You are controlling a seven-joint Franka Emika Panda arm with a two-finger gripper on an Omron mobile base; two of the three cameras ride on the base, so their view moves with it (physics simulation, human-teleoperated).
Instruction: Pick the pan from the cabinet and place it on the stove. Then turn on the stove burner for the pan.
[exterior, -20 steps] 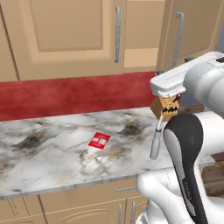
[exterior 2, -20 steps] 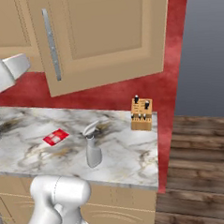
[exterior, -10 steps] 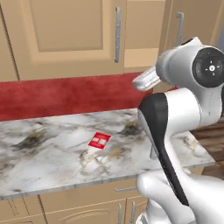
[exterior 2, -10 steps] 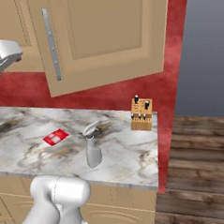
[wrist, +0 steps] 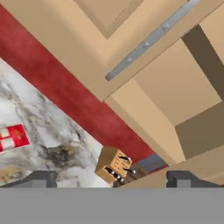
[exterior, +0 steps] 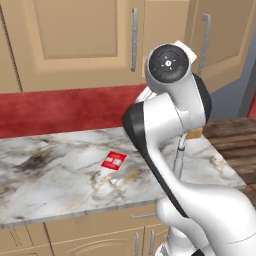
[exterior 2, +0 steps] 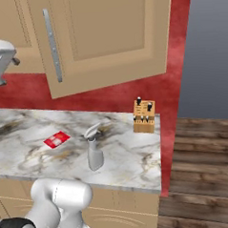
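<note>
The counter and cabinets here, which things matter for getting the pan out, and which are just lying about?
For the job:
- cabinet, right door swung ajar
- gripper, open, empty

Just lying about:
- knife block
- spray bottle
- red packet

The pan and the stove can't be made out.

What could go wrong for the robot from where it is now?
The cabinet door hangs open over the counter, so the raised arm might clip its edge. The spray bottle and knife block stand right below and could be knocked over. The open claw holds nothing yet.
</note>
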